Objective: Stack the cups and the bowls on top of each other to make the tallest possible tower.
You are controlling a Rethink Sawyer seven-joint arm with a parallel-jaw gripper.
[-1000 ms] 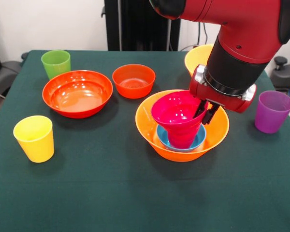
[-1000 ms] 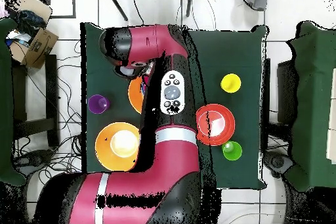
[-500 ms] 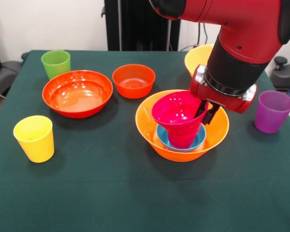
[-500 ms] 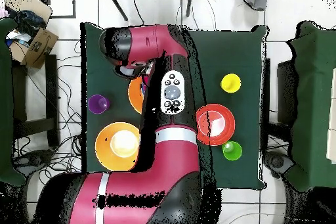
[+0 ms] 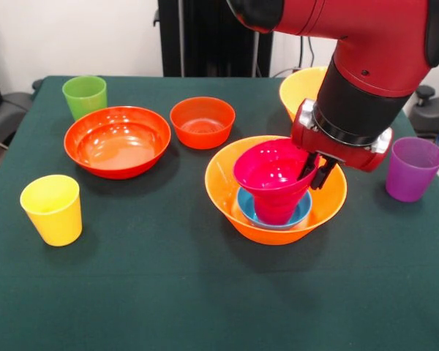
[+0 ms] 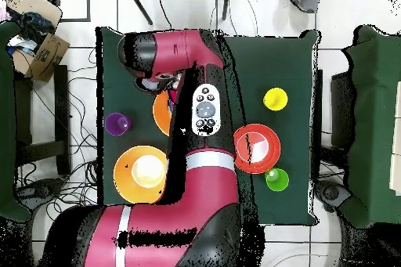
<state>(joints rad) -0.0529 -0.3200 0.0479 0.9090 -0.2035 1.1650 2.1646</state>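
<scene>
A large orange bowl (image 5: 227,194) holds a small blue bowl (image 5: 247,210), and a magenta bowl (image 5: 271,186) sits tilted in the blue one as a short tower. My gripper (image 5: 314,172) is shut on the magenta bowl's right rim, one finger inside and one outside. The other things stand apart on the green cloth: a wide red-orange bowl (image 5: 117,140), a small red-orange bowl (image 5: 202,121), a large yellow-orange bowl (image 5: 298,89) half behind the arm, a green cup (image 5: 85,96), a yellow cup (image 5: 53,209) and a purple cup (image 5: 413,168). In the overhead view the arm hides the gripper and most of the tower's orange bowl (image 6: 160,112).
The table's near edge lies out of sight below the front view. From overhead, the purple cup (image 6: 117,123) and the large yellow-orange bowl (image 6: 141,172) lie on one side of the arm. The yellow cup (image 6: 275,99), red-orange bowl (image 6: 258,148) and green cup (image 6: 276,179) lie on the other.
The gripper and the magenta bowl in it have shifted slightly to the right in the front view. Nothing else has moved.
</scene>
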